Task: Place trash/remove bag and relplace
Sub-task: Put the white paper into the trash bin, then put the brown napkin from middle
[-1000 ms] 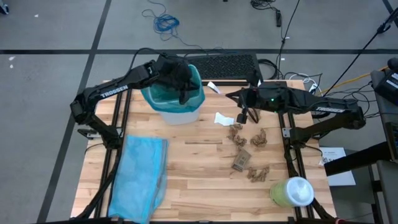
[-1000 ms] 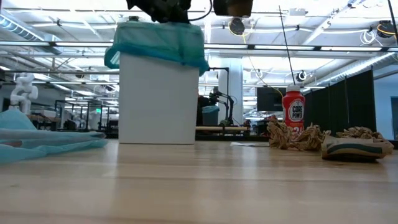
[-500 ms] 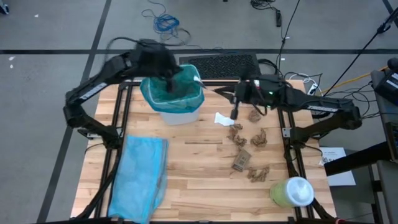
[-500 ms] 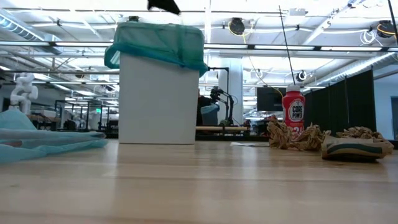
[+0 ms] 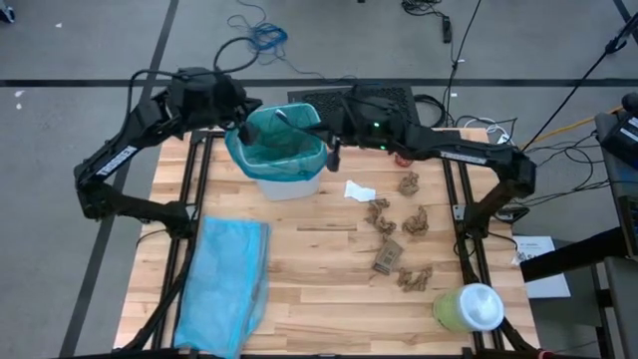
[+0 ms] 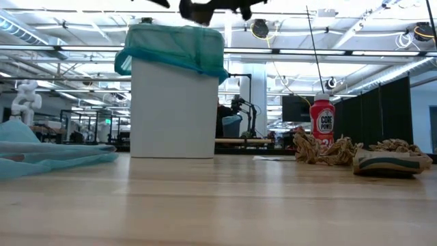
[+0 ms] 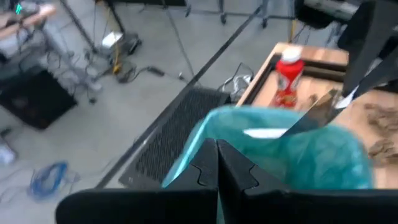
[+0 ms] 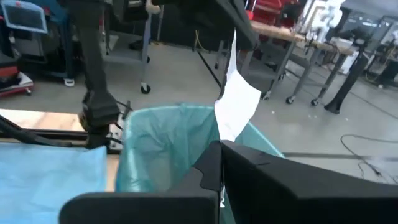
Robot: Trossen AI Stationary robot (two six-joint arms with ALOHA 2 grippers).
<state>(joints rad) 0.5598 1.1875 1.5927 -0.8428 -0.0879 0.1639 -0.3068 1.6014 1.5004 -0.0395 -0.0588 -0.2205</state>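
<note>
A white bin (image 5: 289, 181) lined with the teal bag (image 5: 282, 150) stands at the table's far left-centre. My right gripper (image 5: 313, 127) reaches over its opening from the right, shut on a white paper scrap (image 8: 237, 104). My left gripper (image 5: 243, 126) hangs shut with nothing in it, above the bin's left rim (image 7: 205, 134). The other trash lies on the table right of the bin: brown crumpled scraps (image 5: 397, 239) and one white scrap (image 5: 359, 189). The sky-blue bag (image 5: 224, 284) lies flat at the near left. My right gripper pinches one end of the white scrap (image 8: 224, 135) between its two fingers. The fingers come nearly level from the table's right. The rest of the scrap sticks out past the fingertips, clear of everything, above the open bag (image 8: 168, 140).
A pale-green container with a white top (image 5: 469, 307) stands at the near right corner. A red bottle (image 7: 287, 78) stands at the far edge, right of the bin. Bare wood lies in the table's middle and near side.
My left gripper has risen out of the bin's opening and drawn back toward the table's far left, tipping up from pointing down. My right gripper has swung from above the scraps toward the table's left, to over the bin, turning nearly level. The bin and bag have stayed put.
</note>
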